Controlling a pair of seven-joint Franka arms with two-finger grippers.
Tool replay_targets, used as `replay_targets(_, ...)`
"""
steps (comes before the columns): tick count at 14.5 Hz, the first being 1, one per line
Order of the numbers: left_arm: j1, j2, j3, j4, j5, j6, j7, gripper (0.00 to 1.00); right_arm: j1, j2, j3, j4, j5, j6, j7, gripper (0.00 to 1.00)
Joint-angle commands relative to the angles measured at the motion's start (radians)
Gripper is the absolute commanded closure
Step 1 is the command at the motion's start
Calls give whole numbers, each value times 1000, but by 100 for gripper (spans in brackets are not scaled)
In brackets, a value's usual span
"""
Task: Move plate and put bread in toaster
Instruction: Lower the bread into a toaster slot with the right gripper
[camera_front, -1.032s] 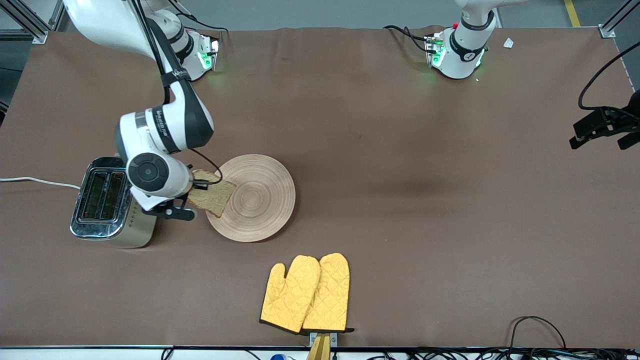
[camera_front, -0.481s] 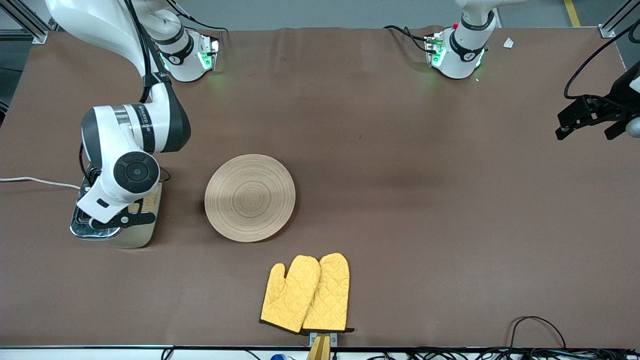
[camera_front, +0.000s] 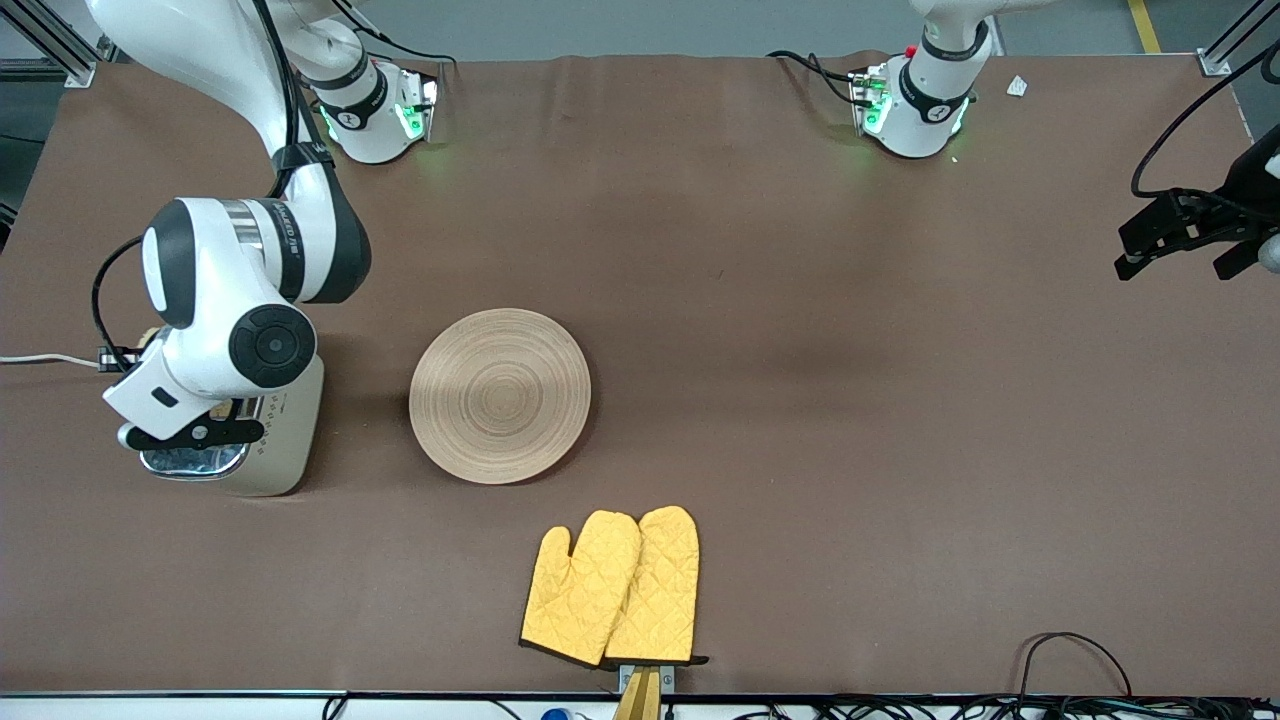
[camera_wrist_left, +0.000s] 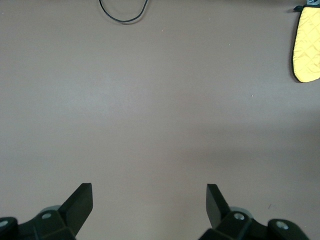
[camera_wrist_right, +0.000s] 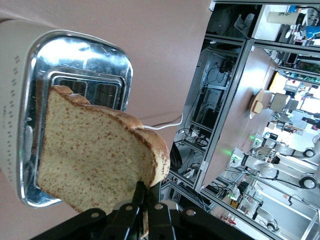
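The cream-beige toaster (camera_front: 285, 440) stands at the right arm's end of the table, its chrome top (camera_wrist_right: 75, 65) and two slots showing in the right wrist view. My right gripper (camera_wrist_right: 147, 192) is shut on the edge of the brown speckled bread (camera_wrist_right: 100, 155) and holds it upright over the toaster's top. In the front view the right gripper (camera_front: 128, 352) and the bread are mostly hidden under the wrist. The round wooden plate (camera_front: 500, 395) lies bare beside the toaster. My left gripper (camera_front: 1175, 255) waits open and empty over the left arm's end of the table (camera_wrist_left: 147, 195).
A pair of yellow oven mitts (camera_front: 612, 588) lies nearer the front camera than the plate, and shows in the left wrist view (camera_wrist_left: 307, 45). The toaster's white cord (camera_front: 50, 358) runs off the table edge. A black cable loop (camera_front: 1075, 650) lies at the front edge.
My right arm has carried the bread from over the plate's edge to over the toaster. The plate now lies bare. The left gripper has shifted slightly.
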Motion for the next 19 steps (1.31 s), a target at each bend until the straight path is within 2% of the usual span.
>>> replay_targets(1,1,8,-2,18,14,-11,1,0,-23,4,10,-1,-53,-14,5,100)
replay_targets(6,1,8,-2,19,15,-30,-1,0,-42,78,10,-3,-76,-3,11,100)
replay_targets(9,1,8,-2,19,15,-30,-1,0,-40,135,12,-6,-83,3,79,99)
replay_targets(12,3,7,-2,18,15,-30,-1,0,-47,176,12,-8,-70,61,92,97)
replay_targets(13,4,8,-2,18,14,-30,-1,0,-54,193,12,-6,-67,77,93,84)
replay_targets(14,4,7,-2,18,14,-30,1,0,-59,207,13,1,-64,80,97,56)
replay_targets(15,4,7,-2,18,15,-30,1,0,-74,205,13,8,-51,83,101,10)
replay_targets(16,4,7,-2,18,15,-30,-1,0,-86,196,15,27,-30,78,97,0)
replay_targets(19,4,7,-2,18,14,-30,2,0,-73,155,20,113,41,1,87,0)
